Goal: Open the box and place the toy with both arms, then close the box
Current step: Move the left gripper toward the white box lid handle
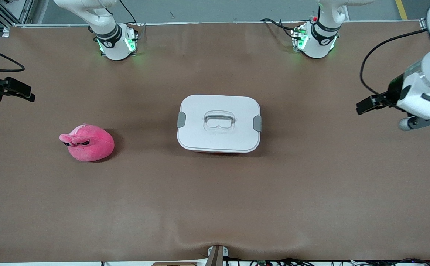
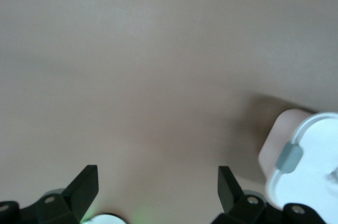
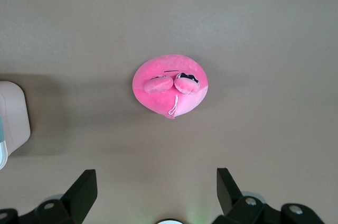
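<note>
The box (image 1: pixel 218 123) stands shut in the middle of the table, with a white lid, grey side clips and a recessed clear handle. The pink plush toy (image 1: pixel 87 142) lies on the table toward the right arm's end, apart from the box. My left gripper (image 2: pixel 158 184) is open and empty, up over bare table at the left arm's end; it shows in the front view (image 1: pixel 420 123). A corner of the box (image 2: pixel 311 166) shows in its wrist view. My right gripper (image 3: pixel 157 184) is open and empty, high over the table near the toy (image 3: pixel 170 86).
The brown table (image 1: pixel 215 199) carries only the box and the toy. Both arm bases (image 1: pixel 117 42) stand along the edge farthest from the front camera. A box corner (image 3: pixel 13 118) shows in the right wrist view.
</note>
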Robot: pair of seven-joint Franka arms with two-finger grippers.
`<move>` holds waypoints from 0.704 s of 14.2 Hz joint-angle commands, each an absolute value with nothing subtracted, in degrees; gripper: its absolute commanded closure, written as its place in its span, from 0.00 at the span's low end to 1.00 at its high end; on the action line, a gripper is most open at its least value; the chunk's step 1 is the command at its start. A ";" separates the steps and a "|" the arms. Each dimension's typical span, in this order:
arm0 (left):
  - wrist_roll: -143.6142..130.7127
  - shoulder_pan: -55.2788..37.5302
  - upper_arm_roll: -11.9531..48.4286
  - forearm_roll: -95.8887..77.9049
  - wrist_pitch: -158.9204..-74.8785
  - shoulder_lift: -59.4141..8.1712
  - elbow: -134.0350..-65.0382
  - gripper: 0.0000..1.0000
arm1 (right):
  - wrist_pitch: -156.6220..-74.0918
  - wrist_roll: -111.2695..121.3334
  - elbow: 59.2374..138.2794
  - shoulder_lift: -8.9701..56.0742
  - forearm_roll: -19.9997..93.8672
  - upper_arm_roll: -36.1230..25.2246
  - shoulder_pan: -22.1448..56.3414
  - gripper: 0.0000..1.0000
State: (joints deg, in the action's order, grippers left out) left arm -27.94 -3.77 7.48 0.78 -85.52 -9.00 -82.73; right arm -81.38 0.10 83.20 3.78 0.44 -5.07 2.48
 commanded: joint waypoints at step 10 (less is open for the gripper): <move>-57.90 -12.38 7.38 -3.96 -93.08 -15.55 -81.48 0.00 | -81.03 0.26 83.50 3.34 -1.05 -5.36 2.90 0.00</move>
